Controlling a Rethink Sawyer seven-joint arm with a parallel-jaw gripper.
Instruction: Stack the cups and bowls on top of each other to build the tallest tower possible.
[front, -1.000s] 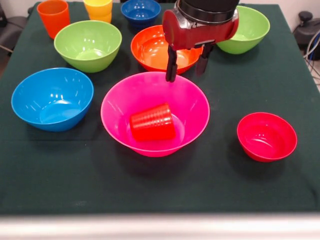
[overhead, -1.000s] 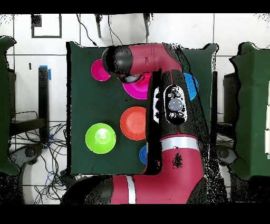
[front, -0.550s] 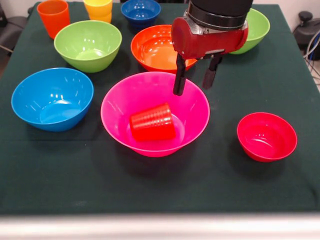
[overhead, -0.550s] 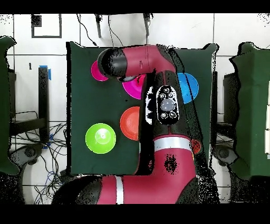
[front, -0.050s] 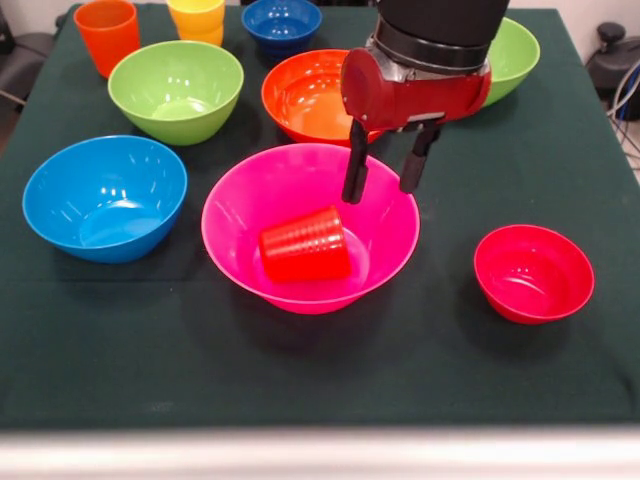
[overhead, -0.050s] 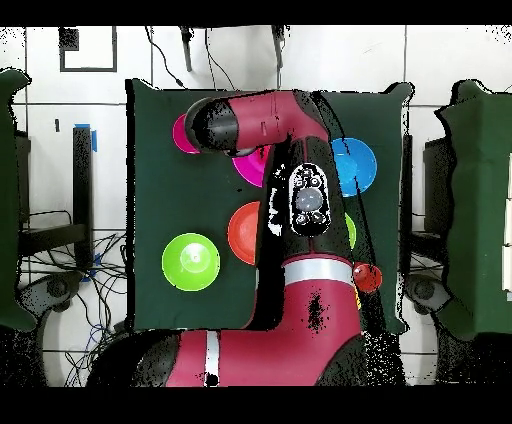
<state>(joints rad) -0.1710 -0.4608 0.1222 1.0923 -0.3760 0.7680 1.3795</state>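
Gripper (front, -0.050s: 383, 176) hangs over the pink bowl's (front, -0.050s: 240, 262) right rim, fingers apart, holding nothing. 1 red cup (front, -0.050s: 305, 244) lies tilted inside that bowl. Small red bowl (front, -0.050s: 533, 273) sits apart, beside it.

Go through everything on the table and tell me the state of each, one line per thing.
Gripper: open, empty, above the pink bowl's right rim.
Pink bowl: upright, holds the red cup.
Red cup: on its side inside it.
Orange bowl: upright, empty.
Near green bowl: upright, empty.
Light blue bowl: upright, empty.
Small red bowl: upright, empty.
Orange cup: upright.
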